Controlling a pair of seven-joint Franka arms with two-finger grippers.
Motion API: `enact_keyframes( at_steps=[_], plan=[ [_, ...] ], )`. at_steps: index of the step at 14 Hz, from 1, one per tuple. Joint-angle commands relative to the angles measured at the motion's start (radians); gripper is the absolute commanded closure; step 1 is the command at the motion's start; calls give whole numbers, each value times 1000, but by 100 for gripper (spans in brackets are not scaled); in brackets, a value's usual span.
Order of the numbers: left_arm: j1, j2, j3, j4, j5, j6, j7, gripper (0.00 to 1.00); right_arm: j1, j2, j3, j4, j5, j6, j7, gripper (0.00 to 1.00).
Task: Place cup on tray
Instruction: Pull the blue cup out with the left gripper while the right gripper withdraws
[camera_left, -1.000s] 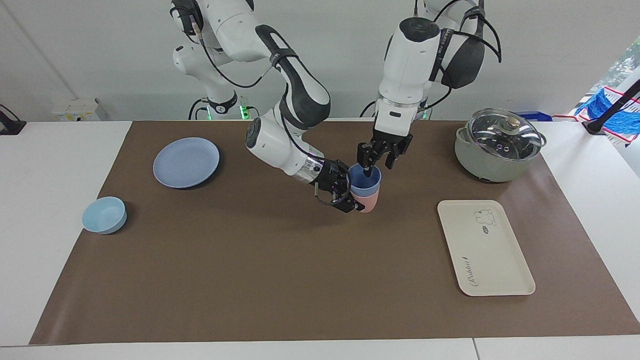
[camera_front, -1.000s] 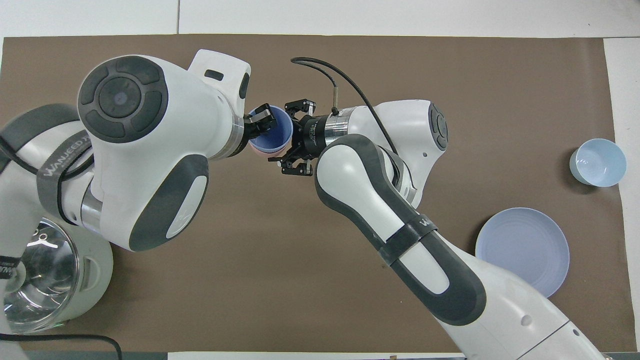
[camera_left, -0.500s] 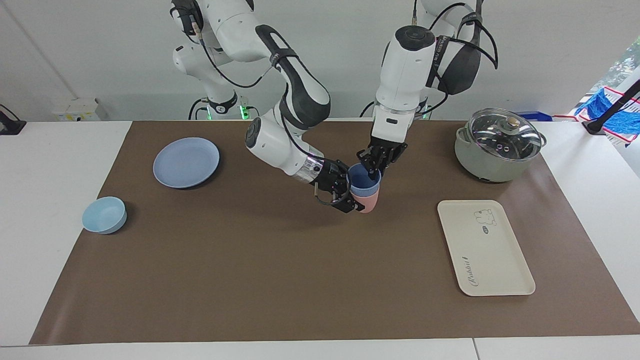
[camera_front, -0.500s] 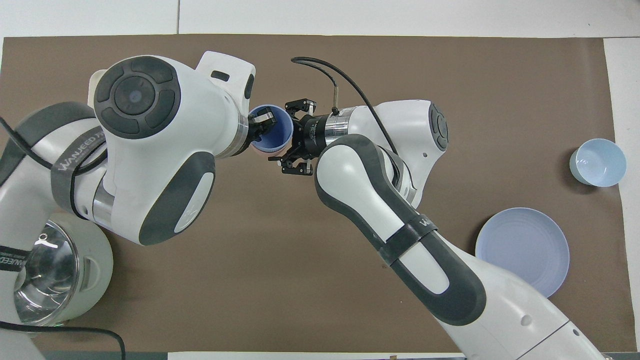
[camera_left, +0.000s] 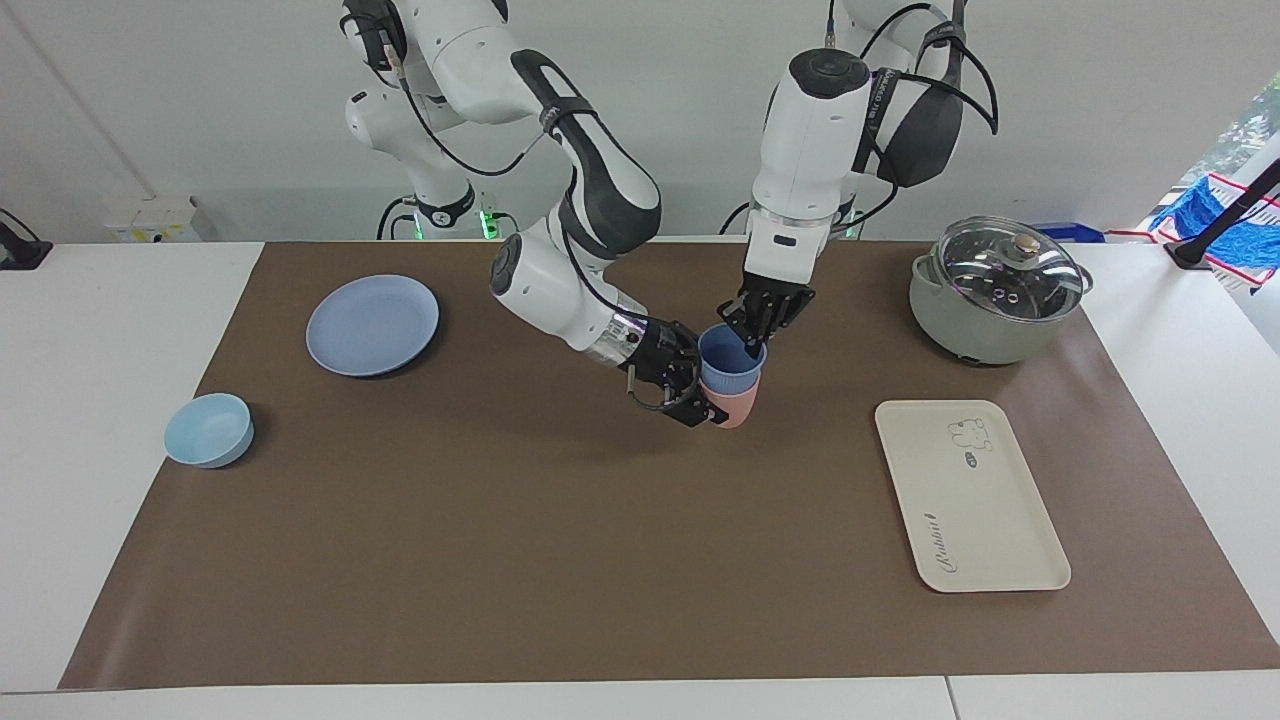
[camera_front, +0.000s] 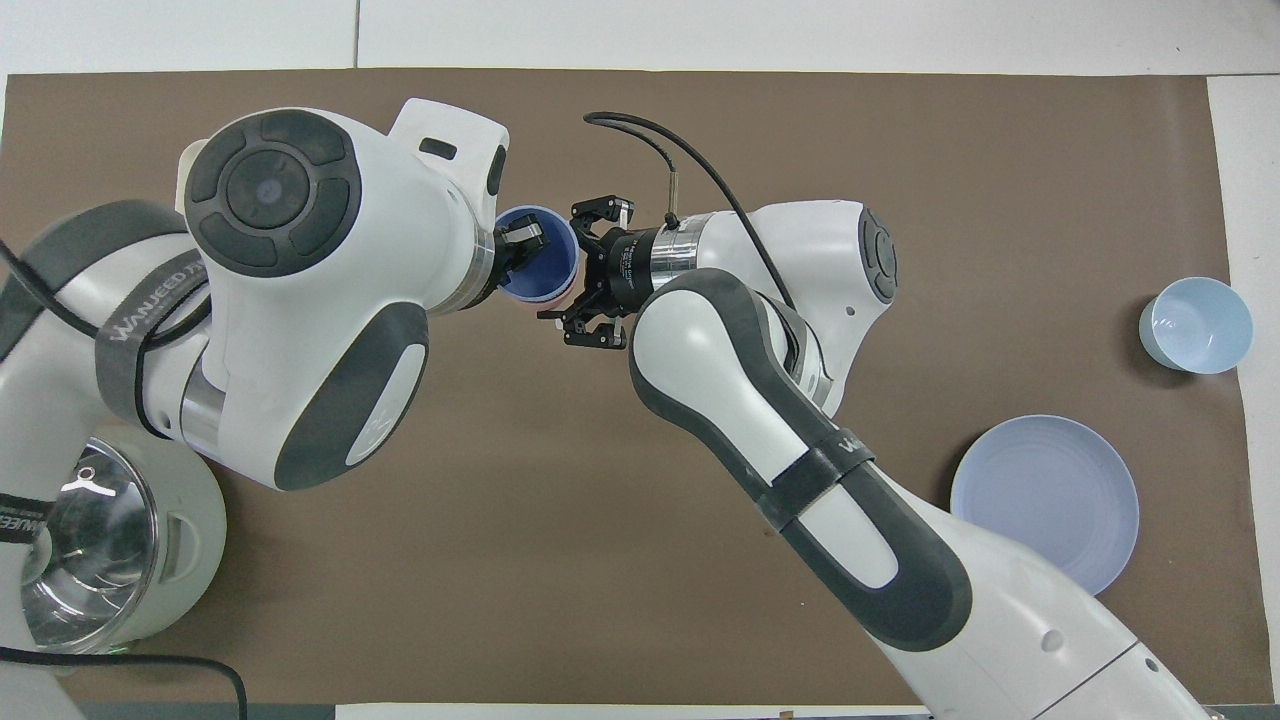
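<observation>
— Left tool (camera_left: 752, 340): what has it got?
— Its fingers are pinched on the rim of the cup (camera_left: 730, 364), one fingertip inside the mouth, coming down from above.
— And where is the cup?
— Nested in the pink tumbler (camera_left: 735, 405), held in the air above the brown mat (camera_left: 560, 520) on the desk. Only the pink base shows under it.
— Right tool (camera_left: 705, 395)?
— Clamped on the pink tumbler from the side, reaching in at a slant.
— Where is the tray (camera_left: 970, 495) relative to the cup?
— Well apart, toward the left arm's end of the desk and farther from the robots, with nothing on it.
— Anything else around the cup?
— A lidded pot (camera_left: 995, 290) toward the left arm's end. Toward the right arm's end, a round blue plate (camera_left: 372, 325) and a light-blue bowl (camera_left: 208, 429), the bowl farther from the robots than the cup.
</observation>
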Motion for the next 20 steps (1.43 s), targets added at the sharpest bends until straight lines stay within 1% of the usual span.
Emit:
enact_keyframes(
  at_steps=[1,4,6,7,8,9,11,12,13,15,17,19,20],
  plan=[
    [-14,-8,8,64,12,-67,-19,100,-3,-18,3,-23,24,12,-5,100],
    [-15,-12,7,147,0,-152,-19,100,-15,-18,1,-23,24,4,-8,100],
    [-11,-13,11,196,-32,-224,-18,100,-28,-19,0,-30,23,-3,-14,100],
    [-3,-16,19,210,-34,-242,-13,100,-52,-22,1,-39,20,-14,-20,100],
    [2,-40,27,212,-29,-246,-7,100,-75,-25,0,-45,14,-39,-41,100],
    [24,-57,33,210,-32,-233,7,100,-112,-27,-2,-45,11,-74,-66,100],
    [124,-62,38,198,-46,-227,121,100,-196,-31,-3,-46,8,-169,-116,100],
    [177,-65,39,186,-75,-220,181,100,-248,-33,-5,-46,-6,-224,-150,100],
    [252,-71,38,160,-95,-206,250,100,-305,-34,-5,-46,-29,-273,-182,100],
    [363,-96,38,76,-121,-155,394,100,-395,-42,-5,-45,-107,-359,-235,100],
    [428,-90,38,2,-123,-80,484,100,-484,-44,-7,-46,-193,-430,-293,100],
    [486,-68,39,-105,-123,48,568,100,-561,-44,-8,-50,-222,-497,-344,100],
    [505,-46,41,-157,-123,114,620,100,-604,-45,-8,-51,-238,-526,-351,100]
  ],
)
